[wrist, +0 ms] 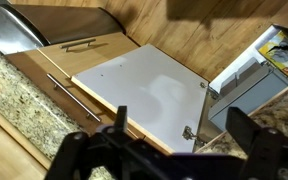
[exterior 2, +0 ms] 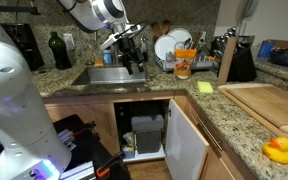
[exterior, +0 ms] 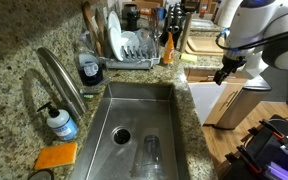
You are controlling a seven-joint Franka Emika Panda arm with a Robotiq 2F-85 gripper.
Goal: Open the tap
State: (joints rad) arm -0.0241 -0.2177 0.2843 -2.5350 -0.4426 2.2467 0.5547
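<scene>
The tap (exterior: 60, 82) is a tall brushed-steel gooseneck that arches over the far side of the steel sink (exterior: 134, 105) in an exterior view. My gripper (exterior: 227, 72) hangs across the sink from it, above the counter's front edge and well apart from it. In an exterior view the gripper (exterior 2: 133, 60) hangs over the sink area, and I cannot make out the tap there. In the wrist view the two fingers (wrist: 184, 135) are spread wide with nothing between them, and the white open cabinet door (wrist: 144, 90) lies below.
A soap bottle (exterior: 59, 122) and an orange sponge (exterior: 56, 156) sit by the tap's base. A glass (exterior: 151, 152) lies in the sink. A dish rack (exterior: 129, 45) stands behind it. The under-sink door (exterior 2: 189, 140) stands open. A cutting board (exterior 2: 269, 105) and a rubber duck (exterior 2: 280, 150) are on the side counter.
</scene>
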